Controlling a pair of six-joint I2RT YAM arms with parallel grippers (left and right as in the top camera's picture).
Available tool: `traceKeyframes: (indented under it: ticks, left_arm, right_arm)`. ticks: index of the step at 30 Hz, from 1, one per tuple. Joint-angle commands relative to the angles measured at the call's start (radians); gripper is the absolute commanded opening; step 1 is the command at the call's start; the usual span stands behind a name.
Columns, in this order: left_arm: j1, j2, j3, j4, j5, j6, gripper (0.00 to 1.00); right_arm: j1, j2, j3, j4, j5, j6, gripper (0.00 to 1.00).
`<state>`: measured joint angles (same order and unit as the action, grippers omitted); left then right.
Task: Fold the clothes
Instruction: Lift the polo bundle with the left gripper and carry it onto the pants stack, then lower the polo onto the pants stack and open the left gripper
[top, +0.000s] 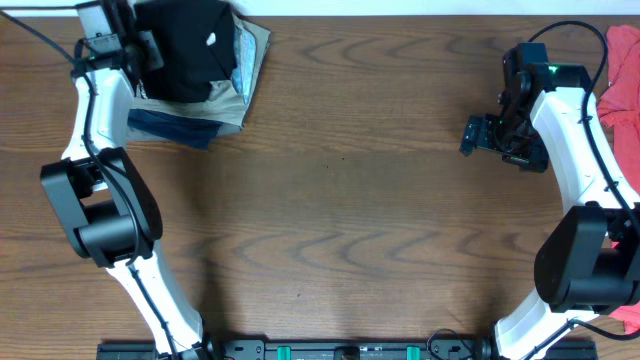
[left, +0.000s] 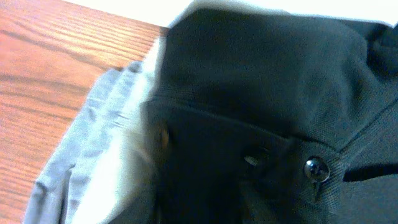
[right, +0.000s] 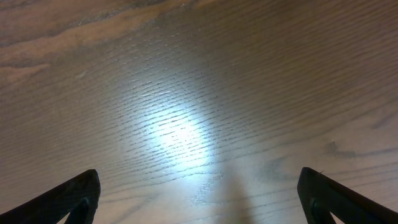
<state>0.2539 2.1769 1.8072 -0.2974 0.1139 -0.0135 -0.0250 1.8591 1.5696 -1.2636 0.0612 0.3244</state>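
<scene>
One-armed: hovering at the black shirt (top: 185, 50) with left pincer (top: 148, 48), grip untellable; hanging released right pincer (top: 472, 134) well away.

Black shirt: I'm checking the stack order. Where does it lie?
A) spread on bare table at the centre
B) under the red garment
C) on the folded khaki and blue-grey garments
C: the overhead view shows the black shirt lying on top of the folded khaki and blue-grey garments.
</scene>
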Motion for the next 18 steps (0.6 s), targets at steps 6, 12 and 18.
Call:
traceKeyframes:
  ticks: [6, 12, 18]
  left_arm:
    - [0.010, -0.023, 0.031, 0.004, -0.021, -0.002, 0.98]
    - [0.002, -0.093, 0.031, 0.013, 0.039, -0.047, 0.99]
    - [-0.018, -0.089, 0.029, 0.016, 0.062, -0.052, 0.44]
  right_arm:
    - [0.006, -0.007, 0.002, 0.000, 0.013, -0.011, 0.99]
    - [0.006, -0.007, 0.002, 0.000, 0.013, -0.011, 0.99]
    - [0.006, -0.007, 0.002, 0.000, 0.013, -0.011, 0.99]
